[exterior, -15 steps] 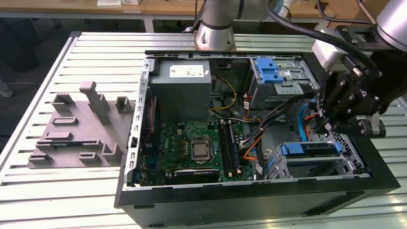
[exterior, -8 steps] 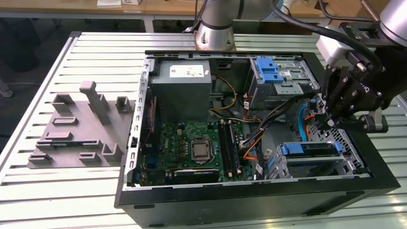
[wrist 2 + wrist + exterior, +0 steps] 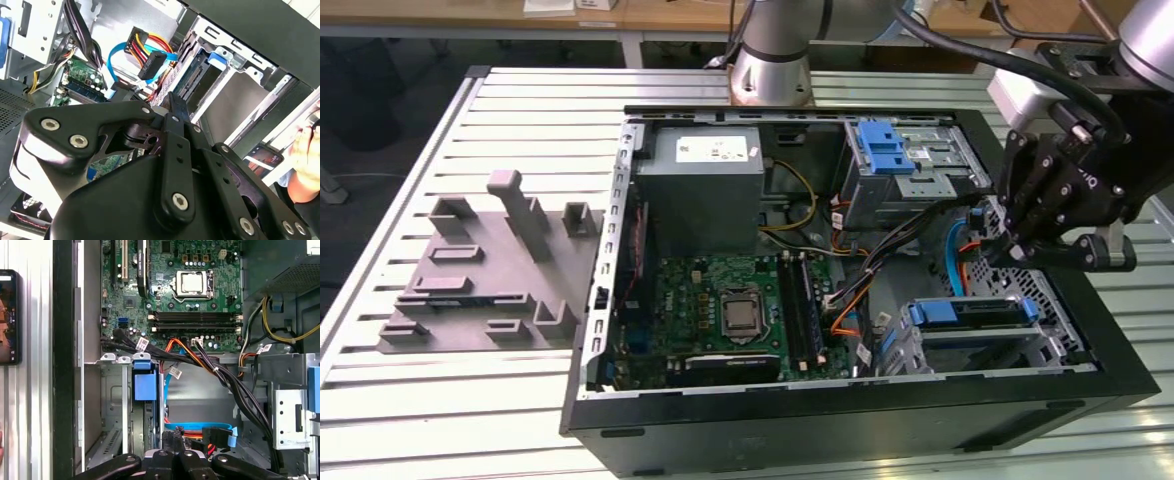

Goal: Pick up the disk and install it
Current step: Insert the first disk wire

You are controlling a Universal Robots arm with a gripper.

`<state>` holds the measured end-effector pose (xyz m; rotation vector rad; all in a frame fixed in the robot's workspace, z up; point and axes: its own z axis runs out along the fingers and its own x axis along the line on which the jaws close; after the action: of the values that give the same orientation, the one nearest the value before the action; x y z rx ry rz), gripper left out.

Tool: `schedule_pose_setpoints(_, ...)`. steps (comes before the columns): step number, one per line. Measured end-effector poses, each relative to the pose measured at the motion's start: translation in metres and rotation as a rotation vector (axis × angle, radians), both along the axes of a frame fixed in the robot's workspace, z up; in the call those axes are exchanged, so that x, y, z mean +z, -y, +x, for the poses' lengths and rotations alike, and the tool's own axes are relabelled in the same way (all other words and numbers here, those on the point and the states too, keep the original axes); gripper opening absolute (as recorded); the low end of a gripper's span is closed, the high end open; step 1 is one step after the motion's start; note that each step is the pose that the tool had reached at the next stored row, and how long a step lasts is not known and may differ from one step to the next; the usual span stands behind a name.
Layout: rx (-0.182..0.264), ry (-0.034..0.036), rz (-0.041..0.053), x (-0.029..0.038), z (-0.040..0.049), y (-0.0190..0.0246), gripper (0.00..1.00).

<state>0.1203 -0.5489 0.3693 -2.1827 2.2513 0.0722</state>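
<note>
While the disk [image 3: 963, 314] sits in the drive cage [image 3: 1051, 300], hand [image 3: 1003, 248] close by, fingers together.

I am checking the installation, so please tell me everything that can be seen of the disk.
The disk stands on edge inside the metal cage, near the exterior view's right. A blue plastic frame with a blue tab runs along its upper edge; in the second wrist view its side shows a circuit board. It looks seated, held by the cage. The gripper hangs above it, apart.
</note>
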Motion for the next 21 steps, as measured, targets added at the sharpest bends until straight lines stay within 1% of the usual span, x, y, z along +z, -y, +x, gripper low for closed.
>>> schedule_pose_setpoints(4, 0.000, 0.0000, 0.0000, -0.0001, 0.0009, -0.0025, 0.11)
schedule_pose_setpoints(8, 0.000, 0.0000, 0.0000, -0.0002, 0.0023, -0.0063, 0.11)
schedule_pose_setpoints(11, 0.000, 0.0013, 0.0000, -0.0002, 0.0029, -0.0082, 0.11)
schedule_pose_setpoints(14, 0.000, 0.0064, 0.0000, -0.0003, 0.0031, -0.0091, 0.11)
schedule_pose_setpoints(21, 0.000, 0.0232, -0.0001, -0.0003, 0.0031, -0.0108, 0.11)
